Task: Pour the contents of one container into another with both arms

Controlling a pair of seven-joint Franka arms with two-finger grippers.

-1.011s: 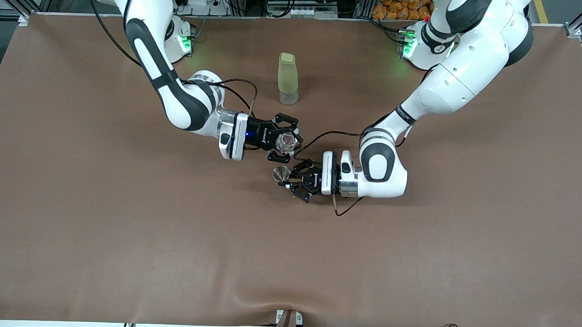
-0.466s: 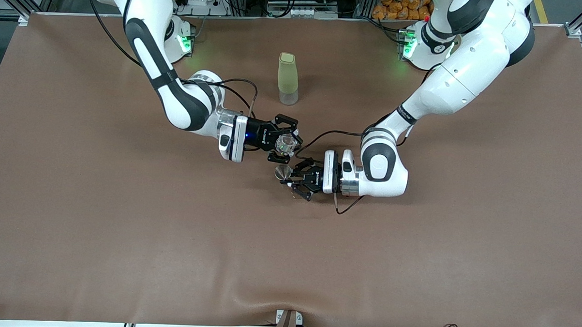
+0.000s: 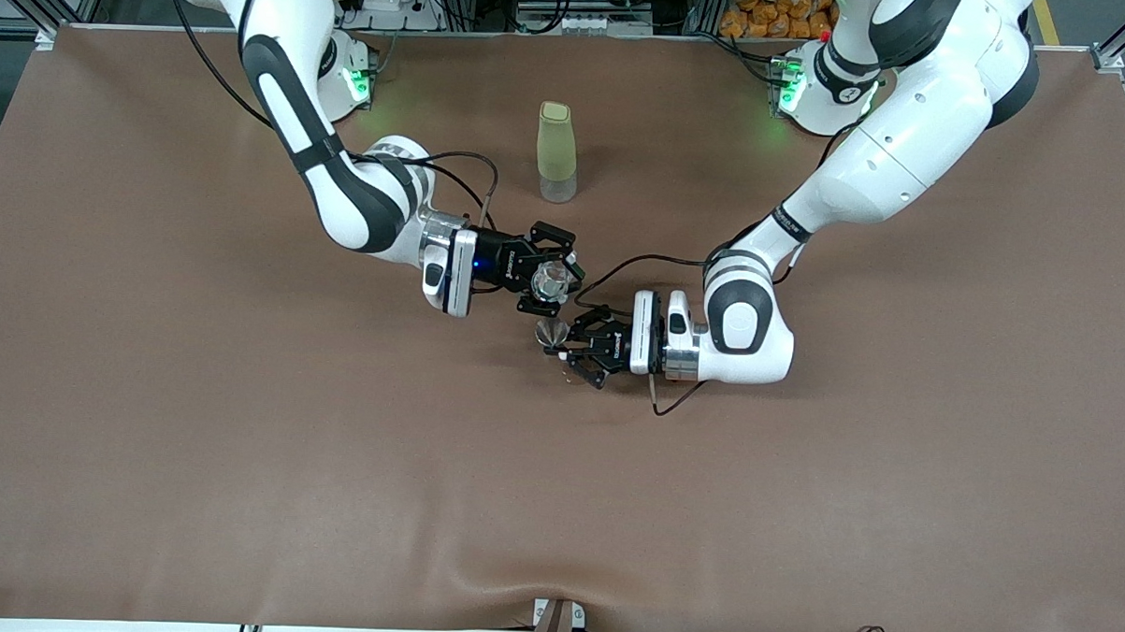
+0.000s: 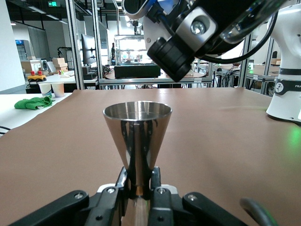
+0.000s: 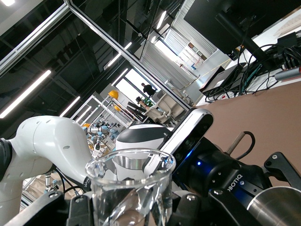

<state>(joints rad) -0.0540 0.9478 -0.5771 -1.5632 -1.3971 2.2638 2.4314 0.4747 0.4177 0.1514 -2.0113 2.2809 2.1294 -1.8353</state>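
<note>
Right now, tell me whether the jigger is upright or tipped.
Upright. In the left wrist view the jigger stands straight, its rim level and mouth upward, clamped at the waist by the left gripper. Whether it holds liquid cannot be told.

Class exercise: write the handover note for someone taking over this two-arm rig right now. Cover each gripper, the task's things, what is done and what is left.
Right gripper: shut on the small clear faceted glass tumbler, tilted over mid-table.
Left gripper: shut on the waist of the small silver hourglass steel jigger, held upright, right next to the tumbler.
Tall pale-green bottle: standing untouched, farther from the front camera.
Done: both vessels picked up and brought together.
Left: whether anything has been poured cannot be told; finish the pour into the jigger, then set both down.
</note>
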